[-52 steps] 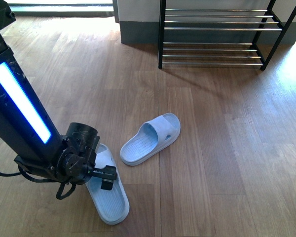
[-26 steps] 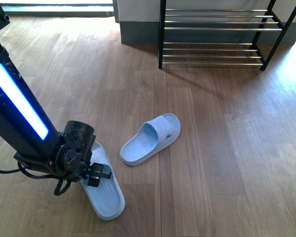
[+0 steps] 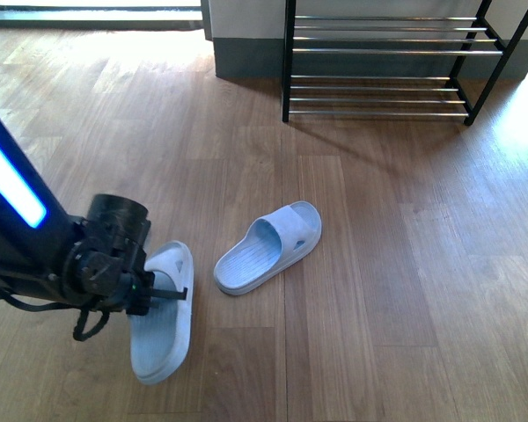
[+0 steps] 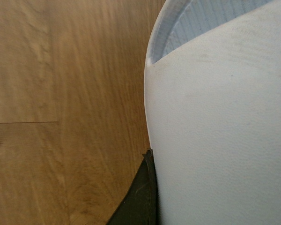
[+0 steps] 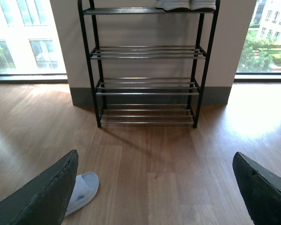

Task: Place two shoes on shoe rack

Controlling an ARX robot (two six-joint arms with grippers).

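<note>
Wood floor (image 3: 405,264) drags, so the left gripper (image 3: 163,293), clenched on the slide (image 3: 163,338) farther from the shoe rack (image 3: 378,50), should lift fully before carrying.

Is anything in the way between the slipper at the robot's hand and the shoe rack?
Only the other slipper: it lies on the floor roughly between the slipper at the left gripper and the shoe rack. Beyond it, bare wood.
</note>
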